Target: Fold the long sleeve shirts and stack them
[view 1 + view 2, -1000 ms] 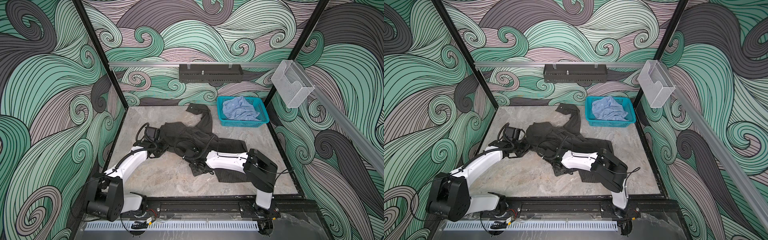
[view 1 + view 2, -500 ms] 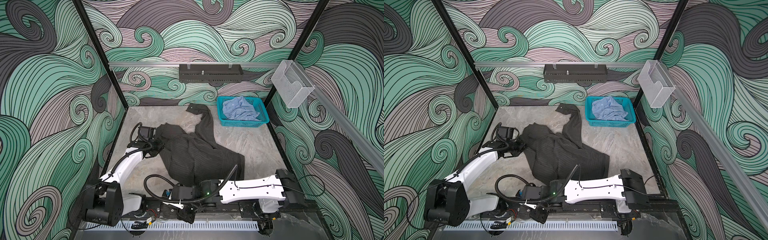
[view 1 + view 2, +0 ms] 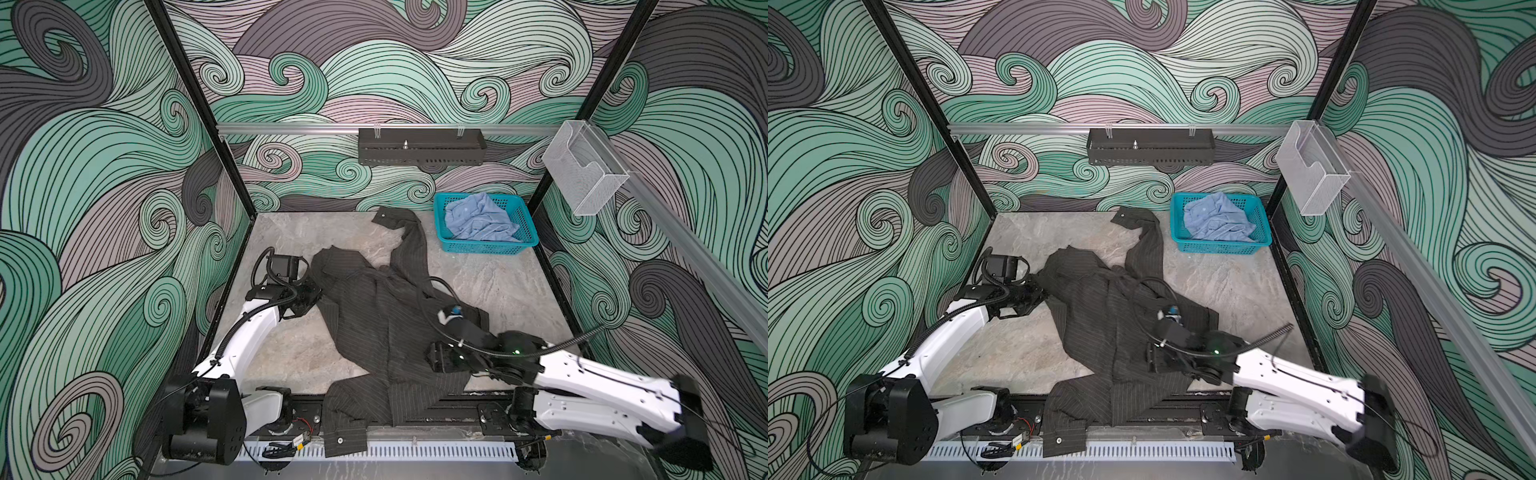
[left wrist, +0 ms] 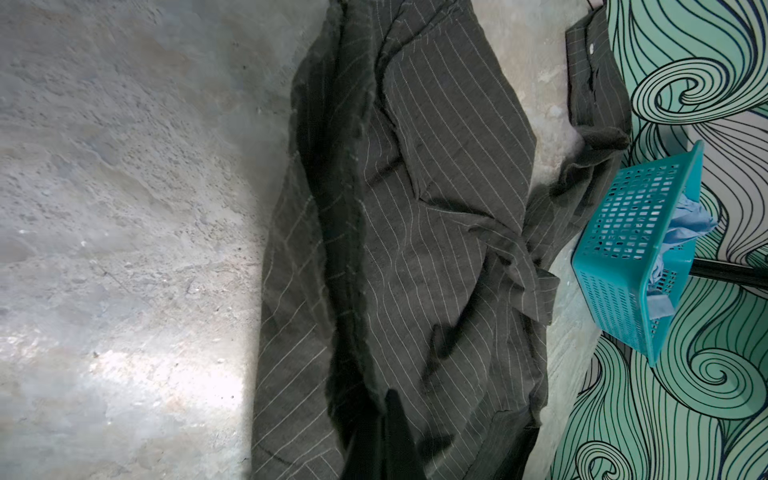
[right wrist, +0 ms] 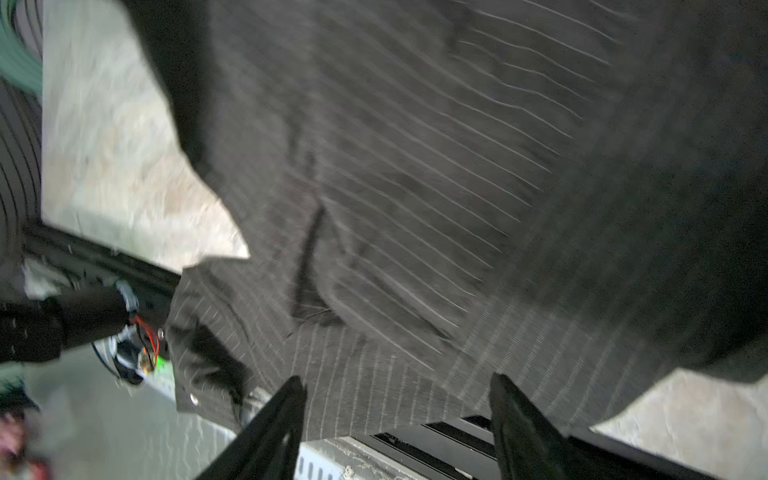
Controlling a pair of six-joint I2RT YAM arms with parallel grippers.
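The teal mesh basket (image 3: 484, 248) sits at the 1 o'clock corner of the worktop (image 3: 291, 349), and in both top views it holds the light blue shirt (image 3: 478, 220), crumpled and heaped above the rim. From the left wrist view a little of the blue cloth pokes over the basket's edge. A black slotted tray (image 3: 422, 146) hangs on the back wall rail at 12 o'clock. A clear box (image 3: 584, 176) hangs on the side rail at 2 o'clock.

The charcoal pinstripe shirt (image 3: 374, 320) lies spread and rumpled across the middle of the worktop. One sleeve trails toward 12 o'clock, its buttoned cuff (image 3: 387, 216) just beside the basket. At 6 o'clock the other cuff (image 3: 345, 436) hangs off the front edge over the black front rail (image 3: 449, 409).

The left claw (image 3: 309, 296) is at the shirt's 9 o'clock edge. Its fingers are pressed together and pinch the cloth there, as the left wrist view shows.

The right claw (image 5: 397, 380) hovers over the shirt's 4 o'clock part, near the front edge. Its fingers stand well apart with nothing between them, and the pinstriped cloth lies below.
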